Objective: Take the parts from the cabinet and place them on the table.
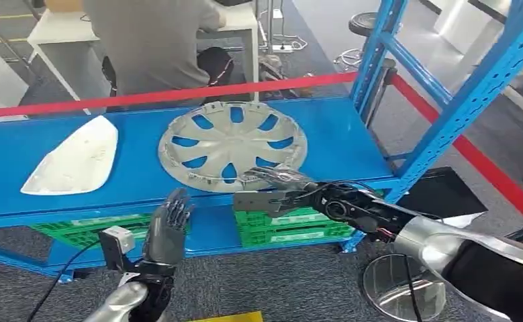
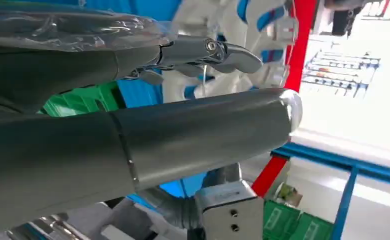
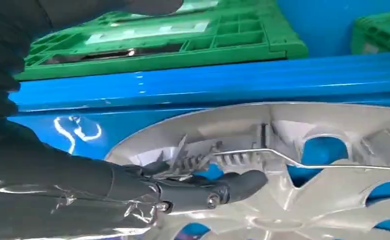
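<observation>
Head view shows you a blue shelf (image 1: 339, 144) of a blue metal rack, and on it lies a silver wheel cover (image 1: 232, 144), flat, near the middle of the shelf. To the left of it, well apart, lies a white curved part (image 1: 74, 162) on the same shelf. Your right hand (image 1: 272, 190) reaches in from the right and is at the near edge of the wheel cover; its fingers lie over the rim there. In the right wrist view a dark finger (image 3: 218, 187) is stretched out flat on the inner side of the wheel cover (image 3: 303, 200), close to the thin wire ring (image 3: 303, 161). I cannot tell if the hand really grips the cover or only touches it. Your left hand (image 1: 167, 227) is raised in front of the near edge of the shelf, left of the right hand, with the fingers pointing up and apart, and it holds nothing. Under the shelf, on a lower level, stand green crates (image 1: 292, 225). Behind the rack runs a red tape (image 1: 178, 95), and farther away a person (image 1: 152, 40) in grey sits at a white table (image 1: 57, 30).
</observation>
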